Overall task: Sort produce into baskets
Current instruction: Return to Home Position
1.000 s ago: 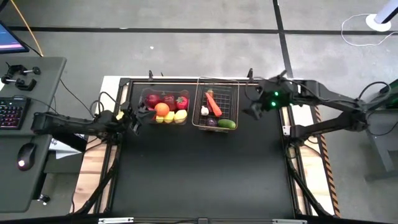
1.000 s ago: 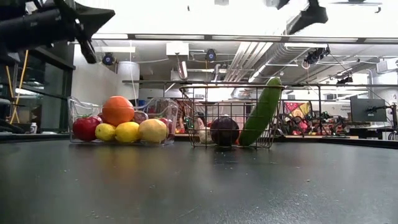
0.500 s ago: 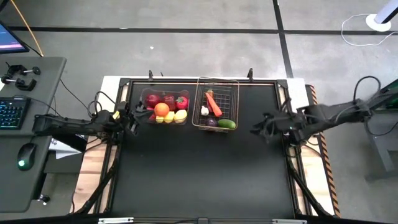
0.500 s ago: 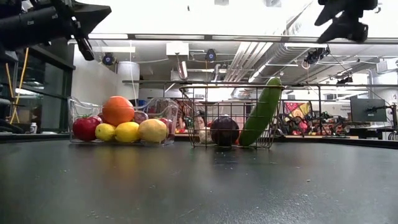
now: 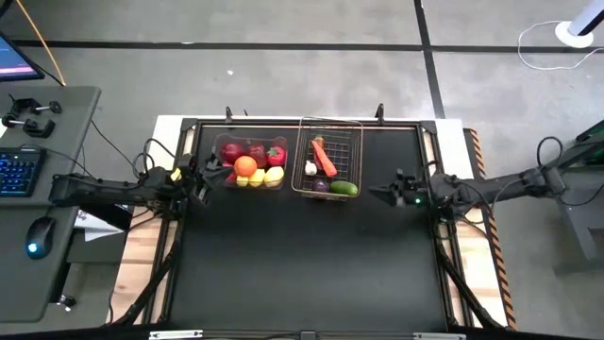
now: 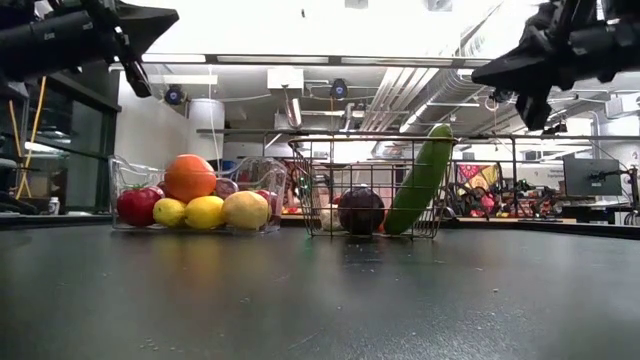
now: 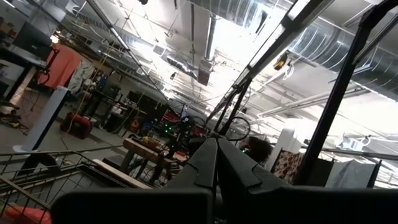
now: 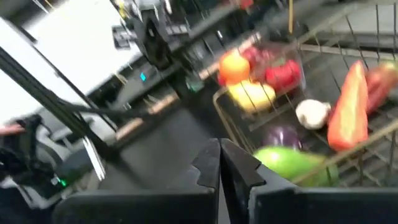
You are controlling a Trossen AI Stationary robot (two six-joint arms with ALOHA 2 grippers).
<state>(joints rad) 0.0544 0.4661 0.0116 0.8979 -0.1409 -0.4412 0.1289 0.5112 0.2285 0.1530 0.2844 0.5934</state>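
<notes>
your desk (image 5: 302,255) shows no loose produce, so the sorting looks done: the clear bin (image 5: 216,144) holds the orange (image 5: 245,165), apples (image 5: 234,149) and lemons (image 5: 274,174), and the wire basket (image 5: 331,123) just beside it holds the carrot (image 5: 324,157), cucumber (image 5: 343,188), eggplant (image 5: 322,186) and garlic (image 5: 310,168). what's left, i'd judge, is only parking the arms. the left pincer (image 5: 206,177) hovers by the bin's outer side and the right pincer (image 5: 377,194) near the basket's, each with fingers pressed together, holding nothing.

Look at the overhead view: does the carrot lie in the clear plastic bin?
No, the carrot lies in the wire basket, which stands to the right of the clear bin holding the orange.
</notes>
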